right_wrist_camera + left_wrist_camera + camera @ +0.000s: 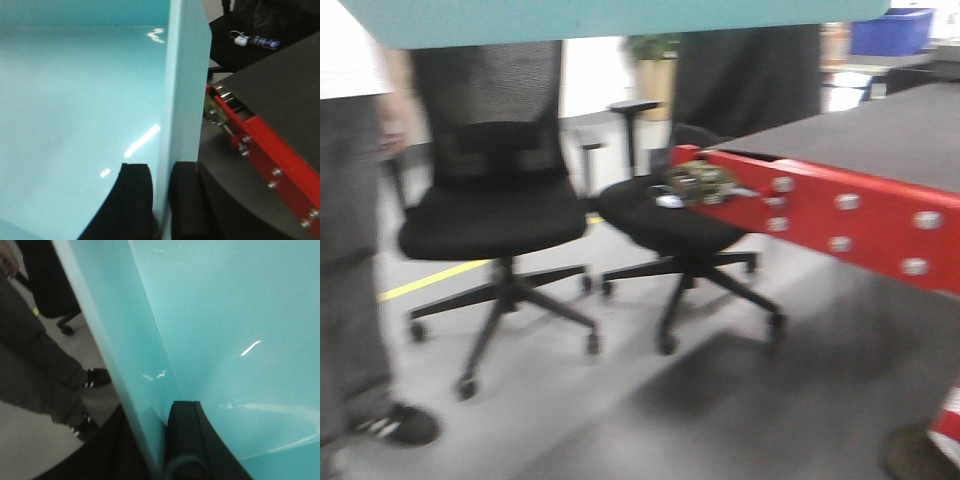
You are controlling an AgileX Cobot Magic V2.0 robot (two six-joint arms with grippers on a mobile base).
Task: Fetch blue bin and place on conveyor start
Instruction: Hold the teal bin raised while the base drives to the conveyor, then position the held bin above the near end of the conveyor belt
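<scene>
Right wrist-mounted: right gripper clamps one bin wall, steadying my carry beside the belt.

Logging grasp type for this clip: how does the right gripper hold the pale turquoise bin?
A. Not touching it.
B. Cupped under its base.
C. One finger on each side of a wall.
C: the right gripper has one black finger inside and one outside the wall of the blue bin.
</scene>
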